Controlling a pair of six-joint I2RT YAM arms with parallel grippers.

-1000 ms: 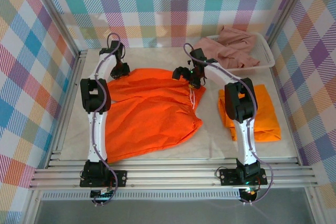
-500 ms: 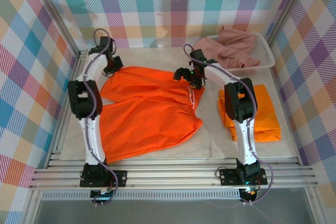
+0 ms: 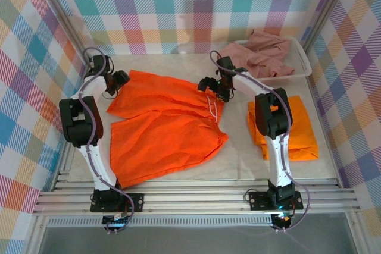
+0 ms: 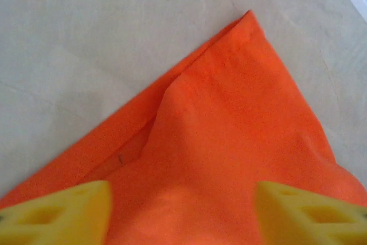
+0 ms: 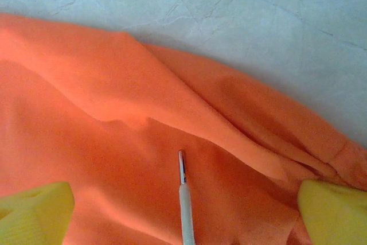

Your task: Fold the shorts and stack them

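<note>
My left claw (image 3: 117, 79) has swung outward since a second ago, and the spread orange shorts (image 3: 166, 123) have stretched leftward with it. Both claws gape wide, holding nothing. The leg corner lies just under and ahead of the left one. The waistband sits under the right claw (image 3: 213, 85), with the white drawstring (image 5: 183, 199) between its fingers. Closing here, I'd judge the right might pinch only the drawstring or one ridge, dragging the cloth askew. The fabric looks thin and lightly rumpled.

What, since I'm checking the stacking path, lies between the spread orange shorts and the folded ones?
A bare strip of table, seen in the top external view.
</note>
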